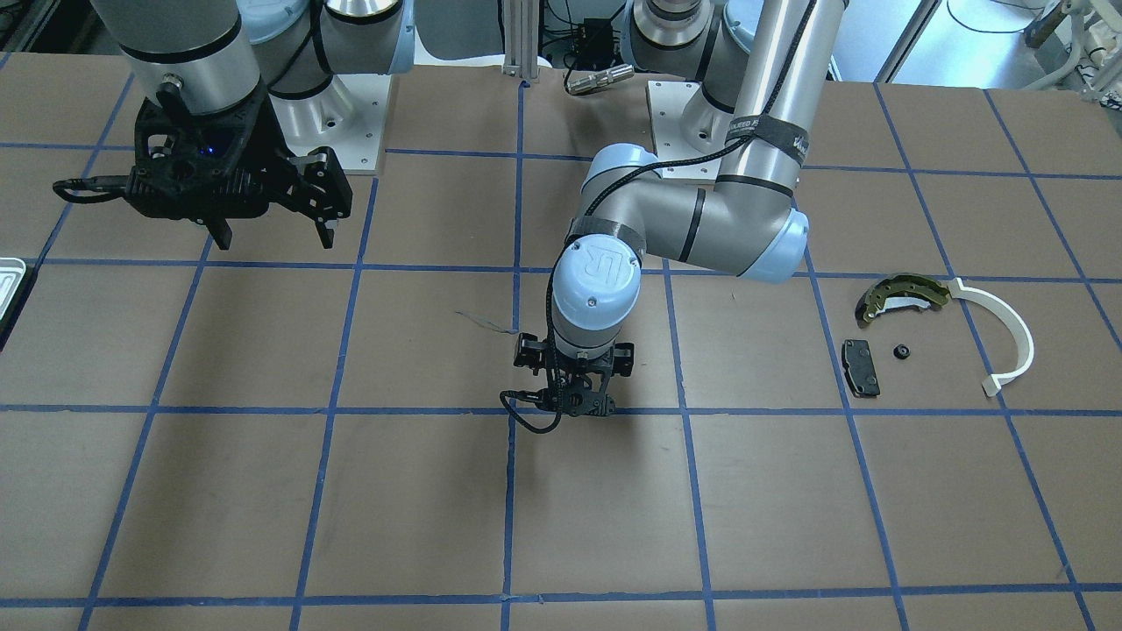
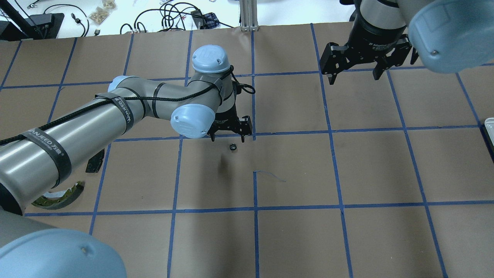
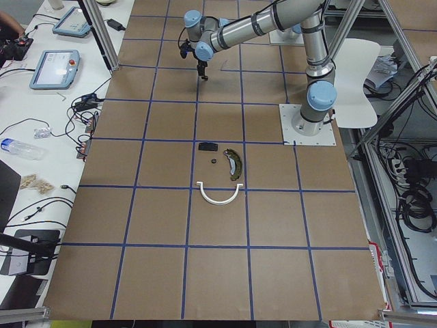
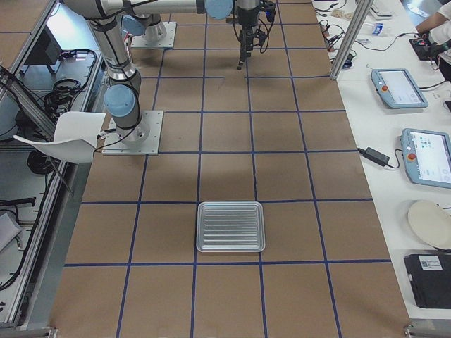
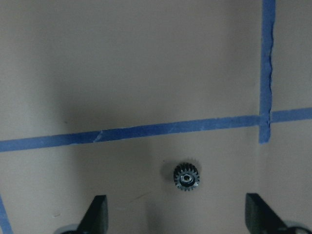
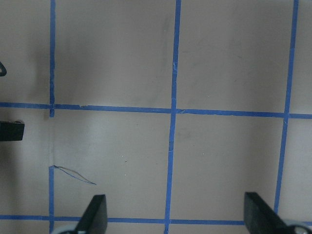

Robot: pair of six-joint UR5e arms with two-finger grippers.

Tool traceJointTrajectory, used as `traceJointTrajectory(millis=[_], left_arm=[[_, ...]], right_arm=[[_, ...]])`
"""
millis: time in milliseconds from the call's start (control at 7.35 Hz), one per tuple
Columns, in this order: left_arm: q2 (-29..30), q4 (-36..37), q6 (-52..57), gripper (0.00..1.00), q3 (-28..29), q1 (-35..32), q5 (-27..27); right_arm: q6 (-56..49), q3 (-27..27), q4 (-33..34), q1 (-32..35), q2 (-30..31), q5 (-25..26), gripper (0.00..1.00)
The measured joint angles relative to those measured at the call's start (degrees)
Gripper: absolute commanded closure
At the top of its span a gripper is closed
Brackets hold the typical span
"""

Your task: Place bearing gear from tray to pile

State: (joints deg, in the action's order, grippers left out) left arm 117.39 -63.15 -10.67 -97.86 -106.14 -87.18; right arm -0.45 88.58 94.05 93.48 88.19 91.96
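A small black toothed bearing gear (image 5: pixel 186 177) lies on the brown paper table, just beyond a blue tape line. It also shows in the overhead view (image 2: pixel 232 147). My left gripper (image 5: pixel 178 214) is open and empty right over it, one finger on each side; it hides the gear in the front view (image 1: pixel 570 403). The pile lies to the robot's left: olive-gold brake shoe (image 1: pixel 903 296), white half-ring arc (image 1: pixel 1008 337), black pad (image 1: pixel 860 366). The tray (image 4: pixel 230 226) lies far to the robot's right. My right gripper (image 2: pixel 354 79) is open and empty, high above the table.
A second small black round part (image 1: pixel 900 351) lies between the pad and the brake shoe. The left arm's elbow (image 1: pixel 754 237) hangs over the table between gripper and pile. Blue tape lines grid the table. A thin pen mark (image 2: pixel 270 175) is near the gear.
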Motion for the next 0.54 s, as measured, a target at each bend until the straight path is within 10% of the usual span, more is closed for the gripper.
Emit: traceJointTrajectory(millis=[545], left_arm=[[0.8, 2.2, -0.5, 0.21, -2.1, -0.6, 0.3]], right_arm=[[-1.0, -0.5, -0.1, -1.1, 0.4, 0.1, 0.0]])
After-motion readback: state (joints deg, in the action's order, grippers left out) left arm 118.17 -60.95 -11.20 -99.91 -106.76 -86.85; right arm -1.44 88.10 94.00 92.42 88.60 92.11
